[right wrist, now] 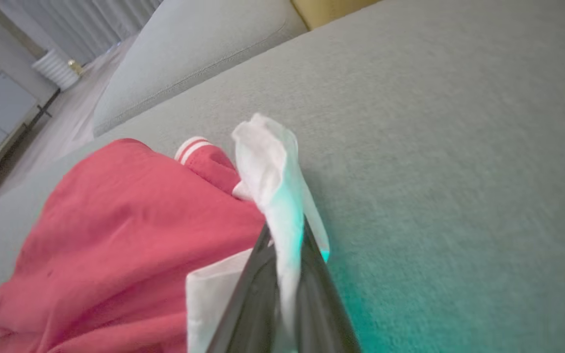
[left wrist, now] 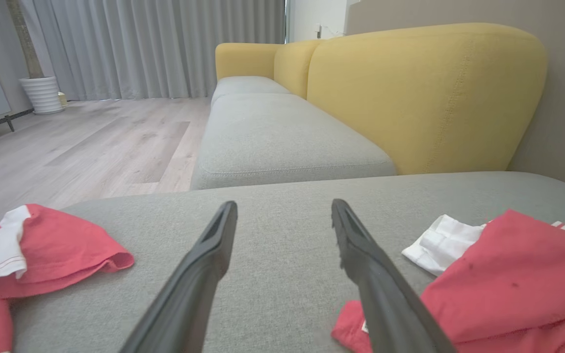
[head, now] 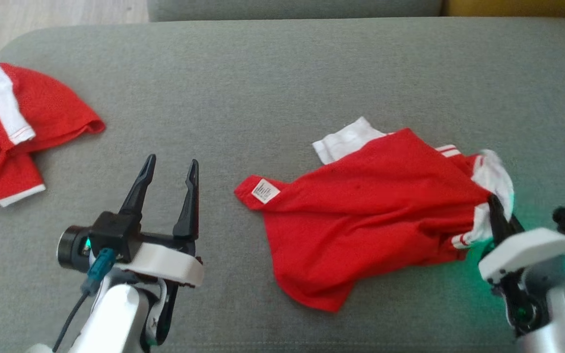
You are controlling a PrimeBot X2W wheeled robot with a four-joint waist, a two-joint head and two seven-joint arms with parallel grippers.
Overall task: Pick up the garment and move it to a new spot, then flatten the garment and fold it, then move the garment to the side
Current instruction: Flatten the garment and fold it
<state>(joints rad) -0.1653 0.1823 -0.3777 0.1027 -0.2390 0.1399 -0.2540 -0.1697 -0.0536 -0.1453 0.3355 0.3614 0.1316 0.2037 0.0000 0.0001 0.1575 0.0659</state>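
**A:** How many garments are lying on the sofa seat (head: 282, 68)?

**B:** Two, both red with white trim. The garment (head: 361, 220) being handled is lying rumpled toward the right of the grey seat. The second red garment (head: 12, 127) is sitting bunched at the left edge, well apart from it.

**A:** What are the two grippers doing?

**B:** The right gripper (head: 500, 218) is clamping its two fingers on a white fold (right wrist: 272, 162) at the garment's right end. In the right wrist view that fold is sticking up between the closed fingers. It is blurring there, so it may be a collar or a sleeve, and I cannot tell which.

**A:** Is the rest of the cloth resting on the seat?

**B:** Most of it is lying spread on the grey fabric, and only the pinched end is standing up.

**A:** And the left one?

**B:** The left gripper (head: 172, 162) is hovering over bare seat between the two garments. Its two fingers are standing wide apart, holding nothing and touching neither garment.

**A:** Are any marks showing?

**B:** One white label (head: 266, 190) is showing at the garment's left corner. One white flap (head: 346, 142) is poking out at its far edge.
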